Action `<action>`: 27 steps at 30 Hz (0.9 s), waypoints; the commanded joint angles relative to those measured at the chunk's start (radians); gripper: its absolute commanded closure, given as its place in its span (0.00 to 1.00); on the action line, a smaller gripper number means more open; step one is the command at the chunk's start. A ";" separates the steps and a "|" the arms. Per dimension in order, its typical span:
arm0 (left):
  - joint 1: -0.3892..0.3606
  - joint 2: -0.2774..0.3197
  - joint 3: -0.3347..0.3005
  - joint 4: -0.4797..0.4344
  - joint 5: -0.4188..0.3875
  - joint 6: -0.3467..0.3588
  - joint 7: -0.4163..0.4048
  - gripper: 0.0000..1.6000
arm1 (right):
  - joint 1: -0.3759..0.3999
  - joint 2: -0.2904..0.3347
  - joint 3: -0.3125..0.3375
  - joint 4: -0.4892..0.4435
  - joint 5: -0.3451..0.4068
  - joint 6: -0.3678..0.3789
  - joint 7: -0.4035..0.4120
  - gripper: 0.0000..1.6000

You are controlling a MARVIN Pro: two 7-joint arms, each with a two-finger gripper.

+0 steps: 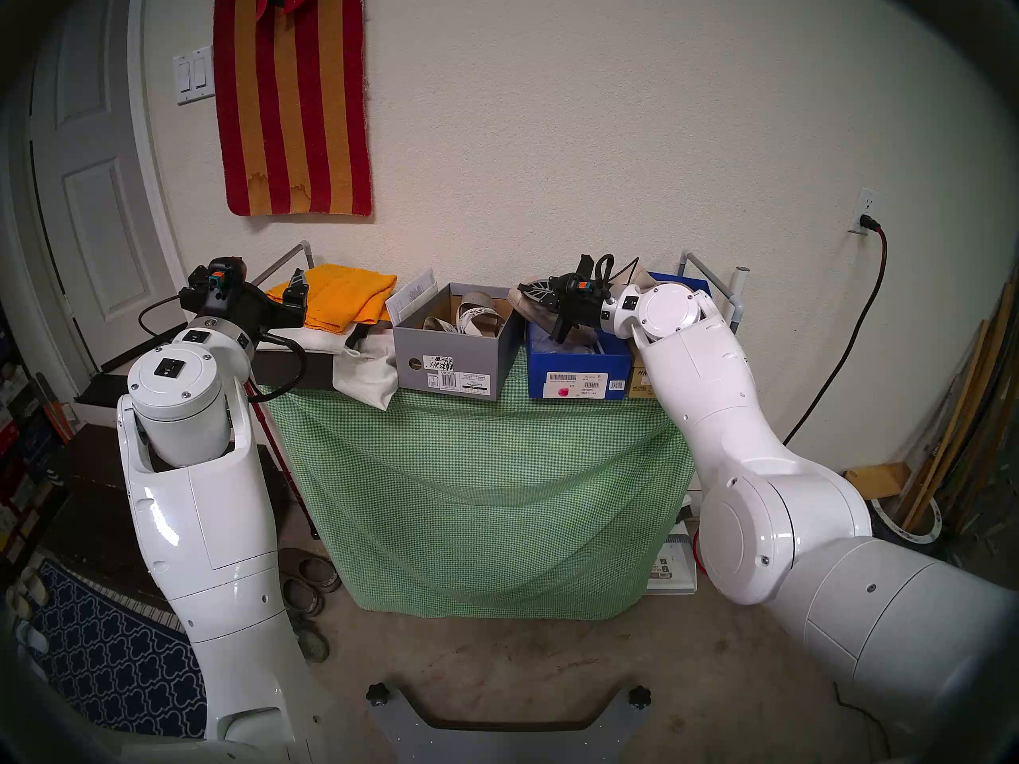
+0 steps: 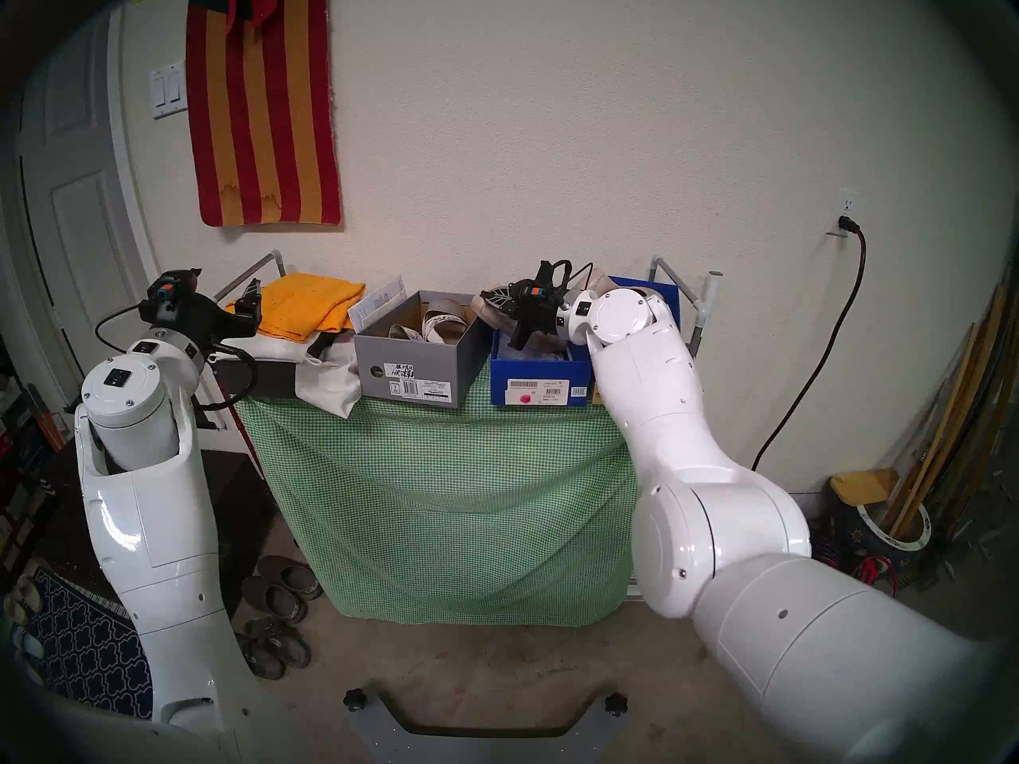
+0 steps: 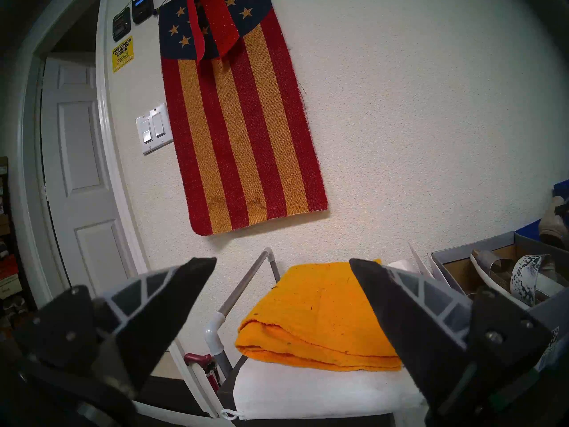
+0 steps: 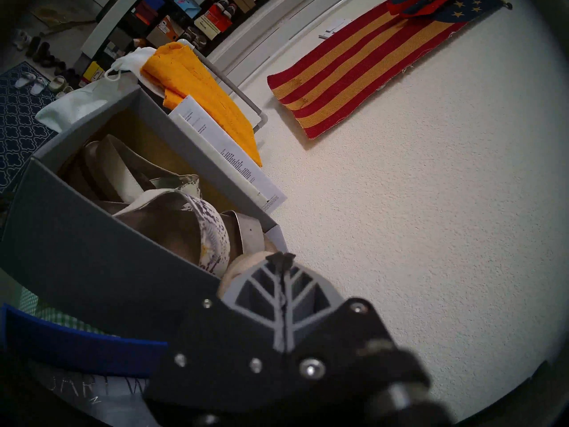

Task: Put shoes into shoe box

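On the green-checked table stands an open grey shoe box (image 1: 449, 360) holding the white-soled sandals (image 1: 475, 317) with silver and snakeskin-print straps (image 4: 212, 232). To its right is an open blue shoe box (image 1: 573, 374). A beige flat (image 1: 543, 319) tilts over the blue box's left rim, toe toward the grey box. My right gripper (image 1: 525, 294) is shut on that flat's edge; in the right wrist view the fingers (image 4: 295, 297) press together with beige leather (image 4: 243, 267) beside them. My left gripper (image 1: 296, 300) hovers open and empty over the table's left end.
A folded orange towel (image 1: 347, 294) lies on white cloth (image 1: 364, 368) at the table's left, near a dark tray (image 1: 287, 368). A tan box (image 1: 639, 385) sits right of the blue box. Grey pipe rails (image 1: 711, 283) flank the table. Dark clogs (image 2: 281, 592) lie on the floor.
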State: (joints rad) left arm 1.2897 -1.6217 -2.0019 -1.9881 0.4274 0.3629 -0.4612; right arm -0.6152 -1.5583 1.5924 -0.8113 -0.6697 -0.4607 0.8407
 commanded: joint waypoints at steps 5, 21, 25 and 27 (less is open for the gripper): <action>0.000 -0.001 -0.001 -0.008 0.001 -0.001 -0.001 0.00 | -0.061 0.062 0.004 -0.087 -0.055 0.070 0.029 1.00; -0.001 -0.005 -0.004 -0.008 0.005 -0.003 -0.004 0.00 | 0.031 0.030 0.010 0.046 -0.066 0.024 -0.028 0.40; -0.002 -0.005 -0.004 -0.008 0.006 -0.003 -0.005 0.00 | 0.079 0.023 0.009 0.106 -0.060 -0.001 -0.014 0.42; -0.002 -0.006 -0.005 -0.008 0.007 -0.004 -0.006 0.00 | 0.108 0.025 0.001 0.146 -0.070 -0.014 -0.011 0.40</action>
State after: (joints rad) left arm 1.2870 -1.6281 -2.0059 -1.9882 0.4344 0.3603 -0.4671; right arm -0.5967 -1.5256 1.6073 -0.7468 -0.7430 -0.4403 0.8230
